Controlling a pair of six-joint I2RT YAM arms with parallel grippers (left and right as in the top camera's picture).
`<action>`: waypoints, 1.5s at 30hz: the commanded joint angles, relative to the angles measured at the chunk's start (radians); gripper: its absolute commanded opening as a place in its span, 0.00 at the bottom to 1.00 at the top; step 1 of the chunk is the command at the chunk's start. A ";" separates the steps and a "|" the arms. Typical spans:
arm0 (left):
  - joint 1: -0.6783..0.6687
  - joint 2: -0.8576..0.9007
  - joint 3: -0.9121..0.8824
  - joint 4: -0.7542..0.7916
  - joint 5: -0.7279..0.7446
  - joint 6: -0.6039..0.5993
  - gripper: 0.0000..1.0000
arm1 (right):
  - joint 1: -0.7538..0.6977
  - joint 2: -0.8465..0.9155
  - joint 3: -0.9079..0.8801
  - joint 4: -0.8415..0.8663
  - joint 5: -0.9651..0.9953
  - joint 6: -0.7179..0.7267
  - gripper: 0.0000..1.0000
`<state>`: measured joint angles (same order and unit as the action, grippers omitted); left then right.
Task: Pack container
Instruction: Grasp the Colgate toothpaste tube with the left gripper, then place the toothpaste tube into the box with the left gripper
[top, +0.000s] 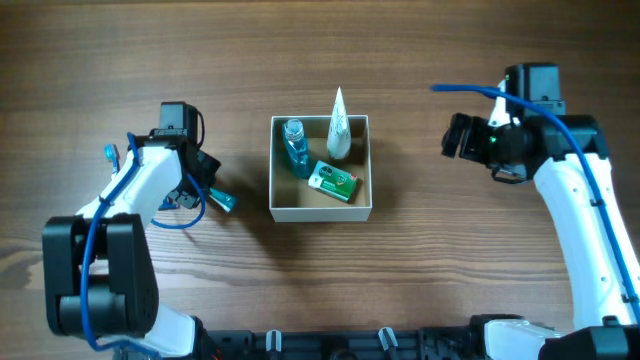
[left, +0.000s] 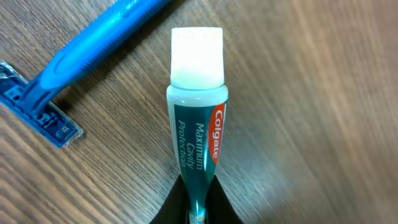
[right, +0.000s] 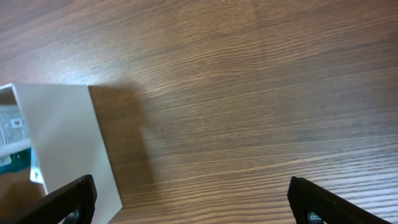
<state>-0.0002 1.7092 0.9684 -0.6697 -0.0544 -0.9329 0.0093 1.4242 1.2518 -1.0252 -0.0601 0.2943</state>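
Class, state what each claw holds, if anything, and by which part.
The left claw grips the Colgate toothpaste tube by its flat tail end, with the cap pointing away. The right claw is open and holds nothing.

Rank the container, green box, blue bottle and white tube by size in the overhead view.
1. container, by far the largest.
2. white tube, green box and blue bottle: all look close in size. The tube seems to rise toward the camera, so I will not rank them.
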 joint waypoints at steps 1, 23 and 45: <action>-0.005 -0.114 0.062 -0.040 -0.003 0.013 0.07 | -0.007 0.006 0.003 0.000 -0.016 -0.006 1.00; -0.648 -0.378 0.151 0.027 -0.017 1.356 0.04 | -0.222 0.006 0.003 0.060 -0.181 0.126 1.00; -0.692 -0.466 0.221 -0.074 -0.239 1.093 0.88 | -0.226 0.006 0.003 0.041 -0.142 0.071 1.00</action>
<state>-0.7052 1.4101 1.1378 -0.7013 -0.1730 0.2913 -0.2150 1.4242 1.2518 -0.9810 -0.2169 0.3809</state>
